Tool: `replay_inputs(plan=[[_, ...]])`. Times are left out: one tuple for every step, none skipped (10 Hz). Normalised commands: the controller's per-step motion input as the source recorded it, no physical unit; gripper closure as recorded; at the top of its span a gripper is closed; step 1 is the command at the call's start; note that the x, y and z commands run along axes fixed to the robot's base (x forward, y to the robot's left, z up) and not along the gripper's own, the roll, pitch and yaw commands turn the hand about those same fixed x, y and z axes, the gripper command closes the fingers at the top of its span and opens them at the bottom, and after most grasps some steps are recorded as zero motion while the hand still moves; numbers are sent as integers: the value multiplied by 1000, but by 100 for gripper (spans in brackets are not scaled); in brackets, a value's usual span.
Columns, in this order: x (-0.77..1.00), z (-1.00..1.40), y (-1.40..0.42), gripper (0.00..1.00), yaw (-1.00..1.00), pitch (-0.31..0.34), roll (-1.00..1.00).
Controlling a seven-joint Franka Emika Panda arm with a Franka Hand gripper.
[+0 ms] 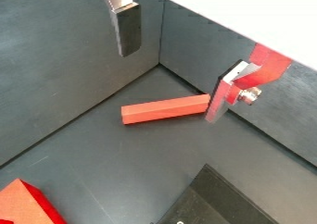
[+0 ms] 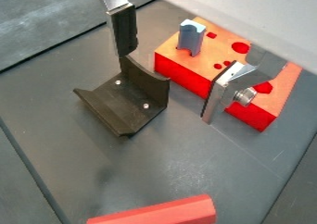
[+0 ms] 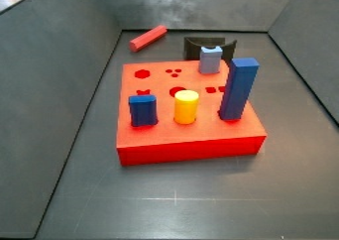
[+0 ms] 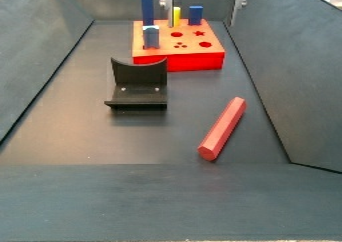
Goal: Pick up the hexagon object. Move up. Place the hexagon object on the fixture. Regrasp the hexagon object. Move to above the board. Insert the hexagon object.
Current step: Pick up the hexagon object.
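End effector (image 1: 173, 66) raised, empty, fingers spread wide, hexagon object (image 4: 223, 127) lying on floor, no readable writing

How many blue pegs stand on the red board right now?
2, plus a grey-blue one: tall blue block near a front corner of the large red board, short blue block beside the yellow cylinder. Gripper open, above the floor.

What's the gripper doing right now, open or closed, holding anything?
Gripper: open, jaws spread wide and holding nothing, hanging above the floor. The hexagon object lies flat on the floor below it, untouched.
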Motion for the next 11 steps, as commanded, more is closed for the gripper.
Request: replay_inputs(plan=[[-34, -54, 63, 0, -43, -30, -39], [0, -394, 320, 0, -617, 0, -17], [151, -654, 429, 0, -569, 43, 0], [309, -637, 540, 0, -449, 3, 0], [226, -649, 717, 0, -246, 0, 0], [114, -677, 771, 0, -171, 0, -16], [34, -691, 777, 0, -154, 0, -30], [0, -694, 711, 0, -197, -6, -57], [-23, -694, 500, 0, -366, -74, -91], [-51, -669, 391, 0, -414, -164, -121], [0, -414, 240, 0, -526, -291, -166]])
